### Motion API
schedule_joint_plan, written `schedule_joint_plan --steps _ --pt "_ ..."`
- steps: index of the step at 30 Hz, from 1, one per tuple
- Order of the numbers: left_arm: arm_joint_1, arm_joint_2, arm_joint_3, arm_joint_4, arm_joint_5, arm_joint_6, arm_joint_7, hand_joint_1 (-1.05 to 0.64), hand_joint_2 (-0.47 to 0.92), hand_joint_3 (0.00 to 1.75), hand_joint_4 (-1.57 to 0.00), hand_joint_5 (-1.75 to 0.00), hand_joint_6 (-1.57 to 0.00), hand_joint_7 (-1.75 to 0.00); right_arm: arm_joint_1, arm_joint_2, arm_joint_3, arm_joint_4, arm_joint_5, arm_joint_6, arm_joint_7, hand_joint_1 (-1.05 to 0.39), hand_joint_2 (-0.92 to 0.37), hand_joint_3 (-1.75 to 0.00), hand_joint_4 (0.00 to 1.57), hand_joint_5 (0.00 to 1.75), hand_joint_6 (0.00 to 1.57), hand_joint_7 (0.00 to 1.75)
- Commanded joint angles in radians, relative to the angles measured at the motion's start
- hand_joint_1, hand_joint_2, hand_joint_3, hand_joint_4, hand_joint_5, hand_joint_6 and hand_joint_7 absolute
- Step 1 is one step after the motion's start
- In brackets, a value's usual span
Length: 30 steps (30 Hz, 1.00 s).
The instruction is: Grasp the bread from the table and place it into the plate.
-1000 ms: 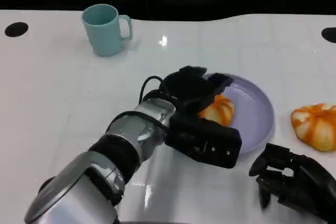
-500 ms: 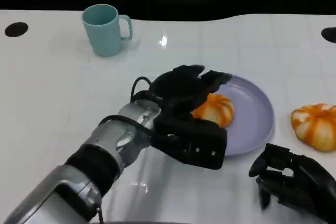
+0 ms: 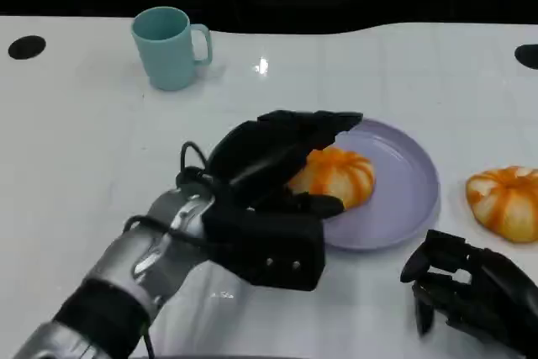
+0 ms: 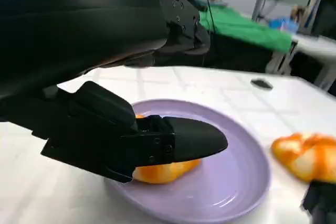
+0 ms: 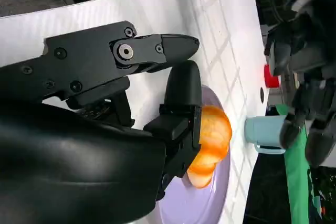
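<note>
On plate (image 3: 412,199) bread (image 3: 340,176) lies free; left hand (image 3: 269,182) spread; right hand (image 3: 471,292) empty, curled.

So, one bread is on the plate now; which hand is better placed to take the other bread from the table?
Probably the right hand. It lies on the table just in front of the second bread, to the right of the plate. The left hand is over the plate's other side, at the first bread.

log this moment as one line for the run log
stage: release | left robot hand: open, fingers spread over bread | bread: on plate | right robot hand: curled, on table | second bread: on table
</note>
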Motion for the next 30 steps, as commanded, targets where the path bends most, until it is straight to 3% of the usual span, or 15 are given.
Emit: schedule_joint_plan --steps 1,6,11,13,15,20,25,30 --pt "0.064 0.017 0.055 -0.025 -0.058 -0.08 0.039 -0.73 0.92 0.54 -0.4 -0.56 -0.42 -0.19 0.01 -0.011 -0.006 0.032 -0.005 0.005 0.011 -0.53 -0.92 -0.28 0.68 1.75 0.66 1.4" --pt "0.119 0.007 0.108 -0.013 -0.123 -0.199 0.068 -0.68 0.92 0.5 -0.45 -0.85 -0.58 -0.26 0.007 -0.009 -0.013 0.04 -0.002 0.007 0.015 -0.53 -0.92 -0.27 0.68 1.75 0.67 1.39" --pt "0.172 -0.01 0.151 0.0 -0.226 -0.31 0.042 -0.64 0.92 0.51 -0.44 -1.08 -0.62 -0.43 0.008 -0.009 -0.014 0.038 -0.004 0.008 0.016 -0.53 -0.92 -0.27 0.68 1.75 0.67 1.39" --pt "0.191 -0.019 0.167 0.012 -0.274 -0.353 0.023 -0.62 0.92 0.5 -0.45 -1.19 -0.57 -0.72 0.007 -0.007 -0.016 0.039 0.002 0.013 0.021 -0.53 -0.92 -0.27 0.68 1.75 0.67 1.39" --pt "0.214 -0.028 0.185 0.023 -0.325 -0.396 0.0 -0.61 0.92 0.5 -0.47 -1.28 -0.54 -0.92 0.009 -0.007 -0.015 0.036 -0.001 0.014 0.02 -0.53 -0.92 -0.26 0.68 1.75 0.67 1.39" --pt "0.27 -0.042 0.222 0.021 -0.427 -0.455 -0.062 -0.65 0.92 0.5 -0.49 -1.49 -0.53 -1.24 0.016 -0.009 -0.011 0.018 -0.009 0.027 0.006 -0.53 -0.92 -0.27 0.68 1.75 0.67 1.38" --pt "0.358 -0.069 0.253 -0.072 -0.606 -0.377 -0.19 -0.68 0.92 0.49 -0.57 -1.67 -0.54 -1.41 0.016 -0.007 -0.015 0.015 0.005 0.047 0.019 -0.52 -0.92 -0.27 0.68 1.75 0.67 1.38" --pt "0.433 -0.079 0.281 -0.173 -0.758 -0.287 -0.32 -0.66 0.92 0.47 -0.56 -1.74 -0.53 -1.49 0.016 -0.008 -0.012 0.006 0.001 0.055 0.011 -0.53 -0.92 -0.26 0.68 1.75 0.68 1.37"
